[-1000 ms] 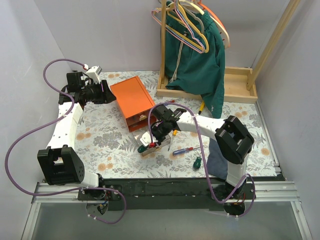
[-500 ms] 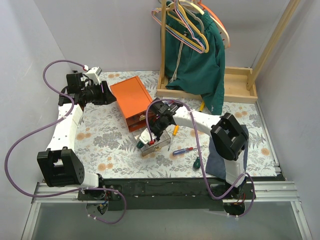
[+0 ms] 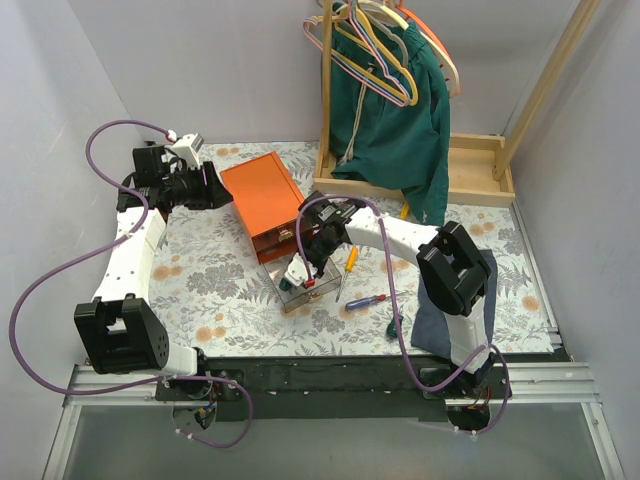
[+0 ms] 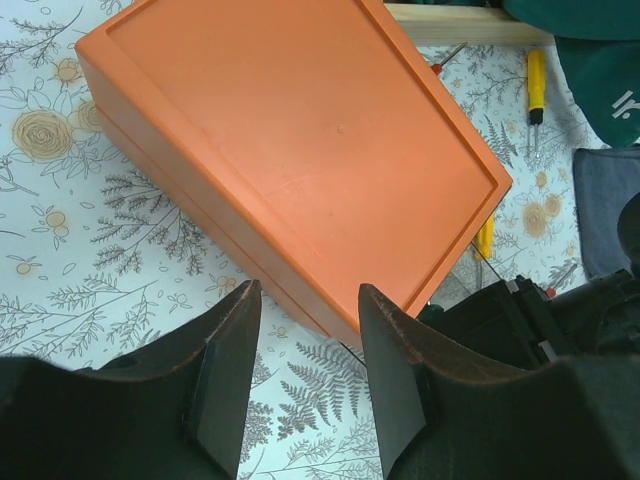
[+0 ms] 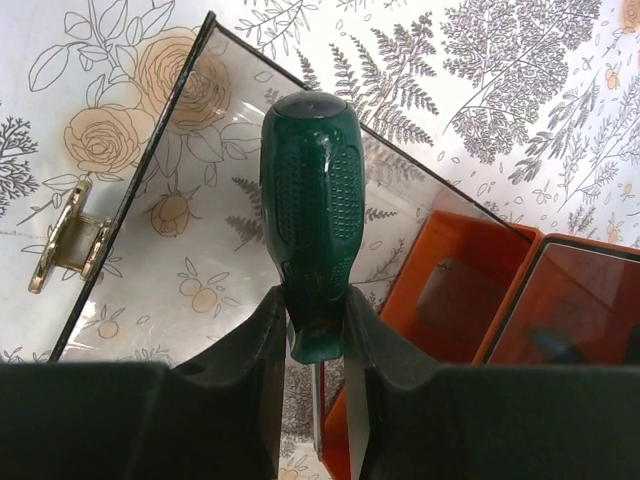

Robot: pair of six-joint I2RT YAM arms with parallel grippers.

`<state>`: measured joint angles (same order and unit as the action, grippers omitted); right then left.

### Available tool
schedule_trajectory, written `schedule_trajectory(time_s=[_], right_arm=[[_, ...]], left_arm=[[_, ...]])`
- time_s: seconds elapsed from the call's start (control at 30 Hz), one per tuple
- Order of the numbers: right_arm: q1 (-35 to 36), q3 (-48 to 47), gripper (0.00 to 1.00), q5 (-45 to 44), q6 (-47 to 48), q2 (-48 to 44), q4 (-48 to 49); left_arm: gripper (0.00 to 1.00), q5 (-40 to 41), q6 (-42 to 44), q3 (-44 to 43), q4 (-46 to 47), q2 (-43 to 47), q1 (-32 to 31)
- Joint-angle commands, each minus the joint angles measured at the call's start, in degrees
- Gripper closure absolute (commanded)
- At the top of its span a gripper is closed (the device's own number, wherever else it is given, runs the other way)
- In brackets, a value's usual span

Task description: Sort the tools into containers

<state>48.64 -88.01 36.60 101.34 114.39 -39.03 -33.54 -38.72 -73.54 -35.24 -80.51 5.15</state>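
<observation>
My right gripper is shut on a green-handled screwdriver and holds it over the pulled-out clear drawer of the orange cabinet. In the top view the right gripper hangs above that drawer. My left gripper is open and empty, just left of the cabinet, with its jaws facing the cabinet's near edge. Loose on the table lie a yellow screwdriver, a red-and-blue screwdriver and a green-handled tool.
A wooden rack base stands at the back right, with a green garment and coloured hangers above it. Another yellow screwdriver lies near the rack. A dark blue cloth lies by the right arm's base.
My right gripper has carried the green screwdriver from the drawer's front edge back toward the cabinet, over the open drawer. The left arm has not moved.
</observation>
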Motion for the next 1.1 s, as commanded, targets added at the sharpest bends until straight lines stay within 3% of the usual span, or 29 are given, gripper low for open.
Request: schedule_trajectory(time_s=[0.0,0.03,0.23,0.47,0.6,0.7,1.07], right_arm=[[-0.74,2.57,0.62,-1.62,1.15,-2.49,2.18],[-0.74,3.19,0.32,-0.75,0.53,-3.29,2.81],[-0.65,1.79,0.32,2.68,-8.06,-9.17,0.53],[-2.76,8.81,0.33,1.37,-24.34,-22.08,7.30],[-8.20,9.70,0.34,-0.55,-18.12,-22.55,-4.63],[-13.55,7.16,0.34,-3.01,-7.41,-18.60,-17.29],[-17.18,-4.62,0.35,-7.50,8.69,-1.30,-23.55]], left_arm=[[0.57,-1.26,-0.30,-0.12,1.05,0.97,0.39],[0.57,-1.44,-0.39,-0.20,1.05,0.88,0.39],[0.56,-3.72,-2.15,-2.04,1.76,-0.08,0.39],[0.56,-7.59,-2.77,-5.38,1.67,-2.37,0.30],[0.55,-9.70,0.22,-5.65,-0.08,-3.60,0.30],[0.55,-9.44,2.06,-4.95,-0.88,-3.43,0.39],[0.55,-6.01,6.11,-1.79,-3.16,0.00,0.30]])
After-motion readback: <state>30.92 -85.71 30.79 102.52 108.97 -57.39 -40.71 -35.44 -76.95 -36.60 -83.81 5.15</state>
